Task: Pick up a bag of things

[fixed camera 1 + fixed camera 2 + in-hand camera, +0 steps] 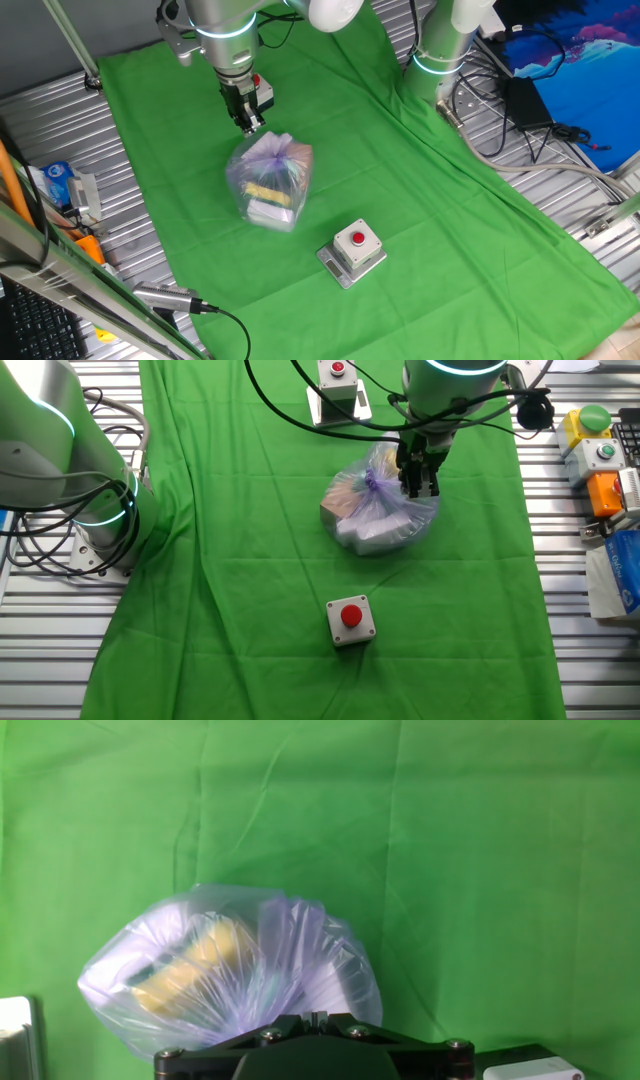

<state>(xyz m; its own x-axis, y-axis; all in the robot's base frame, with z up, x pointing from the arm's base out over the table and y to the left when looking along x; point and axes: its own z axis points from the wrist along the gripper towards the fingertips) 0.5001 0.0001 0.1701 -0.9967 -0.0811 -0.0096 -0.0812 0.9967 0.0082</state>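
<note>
Your gripper (249, 124) hangs over the bag of things (269, 182), close by its gathered top; whether they touch is unclear. From the fixed views you can tell that the fingers stand together; in the hand view only the black gripper base shows at the bottom edge.

The bag sits near the middle of the green cloth (420, 190), somewhat toward the far edge in one fixed view. It is translucent and purplish, with a yellow item (190, 970) and a white item (268, 212) showing through the plastic. No writing on them can be read.

A grey box with a red button (353, 250) stands on the cloth toward the near edge, apart from the bag. A second red-button box (337, 387) sits at the opposite edge, behind the gripper. At the table's side edge, in the other fixed view, you see a green-button box (590, 424); its label is too small to read.
</note>
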